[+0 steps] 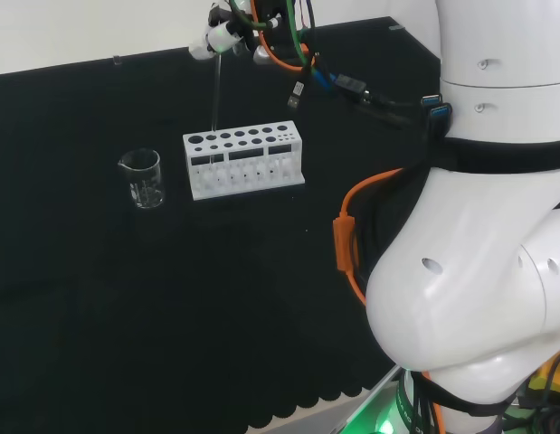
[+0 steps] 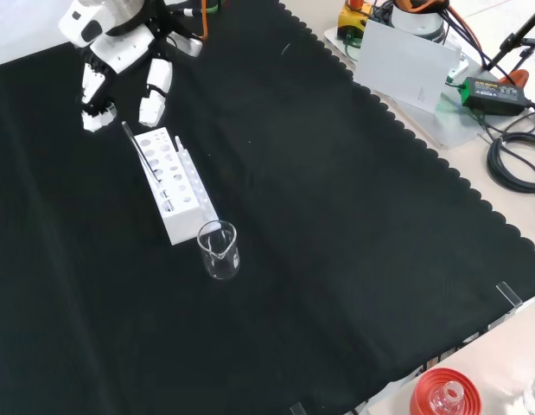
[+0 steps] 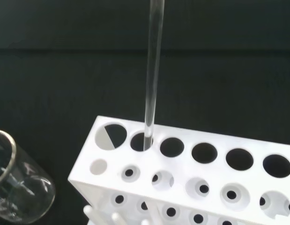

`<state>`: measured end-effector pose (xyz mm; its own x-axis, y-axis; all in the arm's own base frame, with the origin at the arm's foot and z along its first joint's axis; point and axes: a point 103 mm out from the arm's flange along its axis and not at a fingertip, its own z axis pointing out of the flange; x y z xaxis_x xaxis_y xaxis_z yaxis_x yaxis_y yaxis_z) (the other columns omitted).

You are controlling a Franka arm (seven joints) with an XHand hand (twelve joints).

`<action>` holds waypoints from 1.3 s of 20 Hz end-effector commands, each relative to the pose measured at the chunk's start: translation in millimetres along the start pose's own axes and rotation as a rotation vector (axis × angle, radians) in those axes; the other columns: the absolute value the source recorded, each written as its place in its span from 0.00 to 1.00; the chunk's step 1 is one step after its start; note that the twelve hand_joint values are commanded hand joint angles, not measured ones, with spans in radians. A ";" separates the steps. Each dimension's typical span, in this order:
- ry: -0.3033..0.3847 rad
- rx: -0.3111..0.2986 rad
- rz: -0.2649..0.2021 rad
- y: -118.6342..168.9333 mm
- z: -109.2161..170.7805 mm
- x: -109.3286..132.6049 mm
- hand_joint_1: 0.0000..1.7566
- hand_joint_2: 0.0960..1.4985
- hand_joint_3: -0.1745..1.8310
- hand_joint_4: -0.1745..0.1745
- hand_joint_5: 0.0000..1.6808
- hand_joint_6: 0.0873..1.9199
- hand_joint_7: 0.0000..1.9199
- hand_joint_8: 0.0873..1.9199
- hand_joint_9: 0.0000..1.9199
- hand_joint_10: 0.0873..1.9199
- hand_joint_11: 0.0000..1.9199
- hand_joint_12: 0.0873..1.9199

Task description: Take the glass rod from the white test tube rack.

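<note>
The black and white hand [image 1: 227, 34] hangs open just above the top of the thin clear glass rod [image 1: 214, 90], whose lower end sits in the white plastic test tube rack [image 1: 245, 164]. I'd move the open fingers to the rod and close them on it, keeping clear of the small glass beaker [image 1: 142, 178].

Lab bench: black cloth [image 2: 336, 216], test tube rack [image 1: 243, 163], glass beaker [image 1: 142, 178].

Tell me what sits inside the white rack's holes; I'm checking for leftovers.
Only the glass rod stands in a hole near one end of the white rack; the other holes look empty. Its lower end is hidden inside.
</note>
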<state>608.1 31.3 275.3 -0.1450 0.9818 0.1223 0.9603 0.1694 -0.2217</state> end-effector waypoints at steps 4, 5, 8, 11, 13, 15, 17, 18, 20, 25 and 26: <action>-0.042 0.030 -0.008 7.8 16.5 3.5 0.31 0.64 0.00 0.15 0.21 0.35 0.36 0.39 0.46 0.35 0.42 0.64; -0.044 0.034 -0.007 9.5 18.4 3.3 0.31 0.64 0.00 0.14 0.21 0.35 0.36 0.39 0.46 0.35 0.42 0.64; -0.044 0.044 -0.008 14.2 23.5 3.4 0.32 0.64 0.00 0.12 0.21 0.35 0.38 0.39 0.48 0.34 0.43 0.63; -0.050 0.053 -0.010 18.4 27.8 4.2 0.34 0.65 0.00 0.10 0.22 0.36 0.39 0.39 0.49 0.33 0.45 0.62; -0.057 0.062 -0.012 20.6 29.5 5.0 0.35 0.65 0.00 0.09 0.22 0.37 0.40 0.38 0.50 0.32 0.46 0.61; -0.066 0.067 -0.012 22.0 30.1 5.3 0.37 0.65 0.00 0.07 0.23 0.38 0.42 0.38 0.52 0.31 0.48 0.61; -0.070 0.072 -0.011 22.8 29.6 5.1 0.39 0.65 0.00 0.05 0.24 0.39 0.44 0.38 0.54 0.30 0.49 0.60; -0.073 0.072 -0.011 22.8 29.3 5.2 0.40 0.65 0.00 0.04 0.24 0.39 0.45 0.37 0.55 0.30 0.50 0.59; -0.075 0.075 -0.008 22.1 28.3 3.8 0.41 0.66 0.00 0.02 0.26 0.41 0.46 0.37 0.56 0.28 0.52 0.59; -0.090 0.074 -0.008 18.9 24.6 -0.1 0.43 0.66 0.00 0.00 0.28 0.43 0.48 0.36 0.58 0.28 0.54 0.58; -0.101 0.077 -0.003 19.3 24.8 1.1 0.43 0.66 0.00 0.00 0.28 0.43 0.48 0.36 0.59 0.27 0.54 0.58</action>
<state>621.5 38.4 246.3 -0.1754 0.9835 0.0432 0.9394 0.1803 -0.2915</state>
